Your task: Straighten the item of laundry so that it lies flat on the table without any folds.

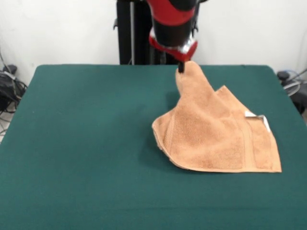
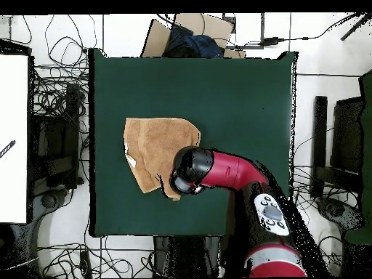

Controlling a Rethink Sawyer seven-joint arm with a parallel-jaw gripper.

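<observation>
The peach-orange towel lies right of centre on the dark green table. One corner is pulled up into a peak; the rest drapes down and spreads flat, folded over itself. A white tag shows at its right edge. My gripper hangs from the red arm and is open at that raised corner, holding nothing. In the overhead view the arm's head covers the gripper and the raised corner; the towel spreads to its left.
The black pedestal stands behind the table's far edge. Cables and dark gear lie on the floor at both sides. A cardboard box sits beyond the table's top edge in the overhead view.
</observation>
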